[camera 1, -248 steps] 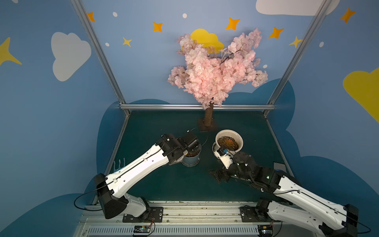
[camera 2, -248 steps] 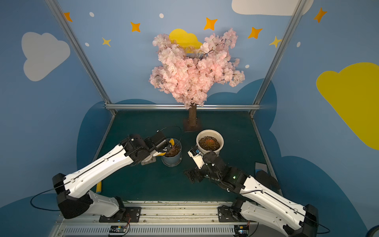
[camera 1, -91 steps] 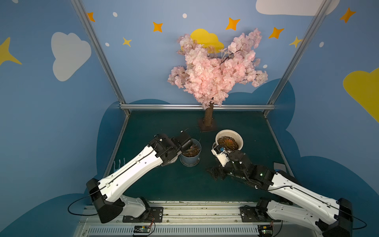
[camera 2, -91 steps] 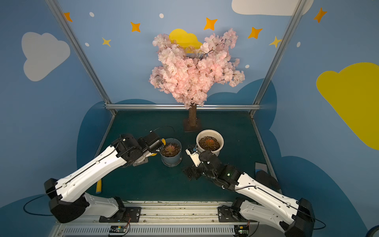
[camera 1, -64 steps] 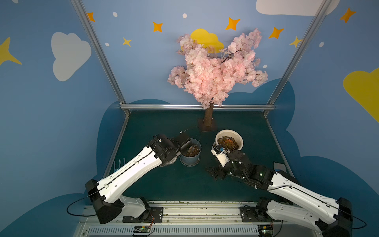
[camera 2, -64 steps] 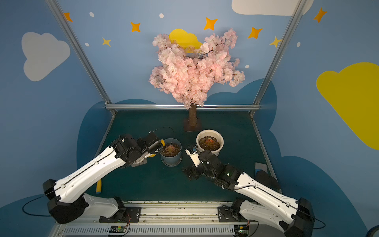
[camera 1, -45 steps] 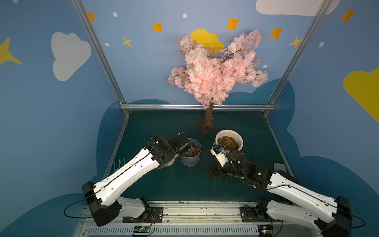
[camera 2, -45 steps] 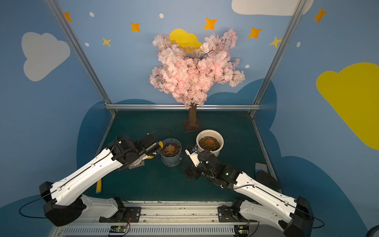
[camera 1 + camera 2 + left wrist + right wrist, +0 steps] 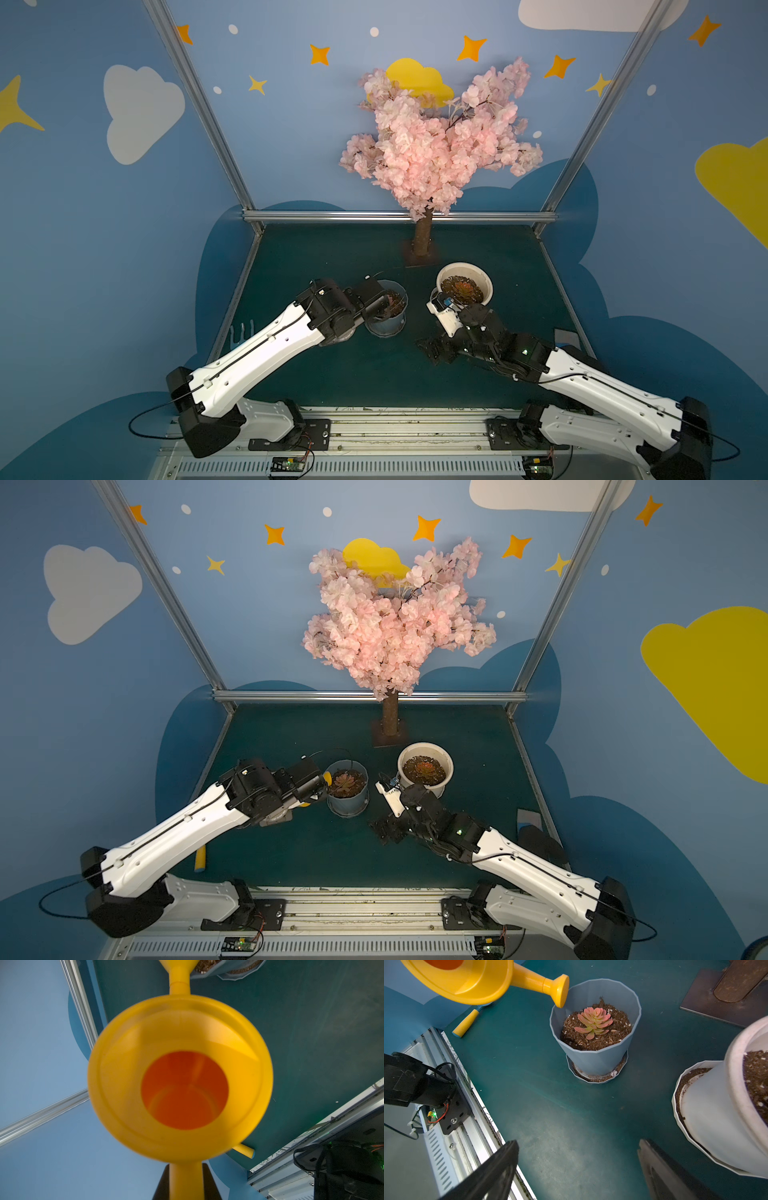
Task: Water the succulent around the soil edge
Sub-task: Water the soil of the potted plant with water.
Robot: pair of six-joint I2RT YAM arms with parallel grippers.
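Yellow watering can [image 9: 467, 978] is being pinched by the handle in the left gripper [image 9: 185, 1180], rose hanging at the 9 o'clock rim of the blue pot [image 9: 347, 806], succulent [image 9: 594, 1022] sitting centred inside. Meanwhile the right gripper [image 9: 577, 1145] is hovering spread wide at the pot's 4 o'clock.

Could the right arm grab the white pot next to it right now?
Probably yes: the right gripper is open and empty, the white pot stands close beside it, and nothing lies between them.
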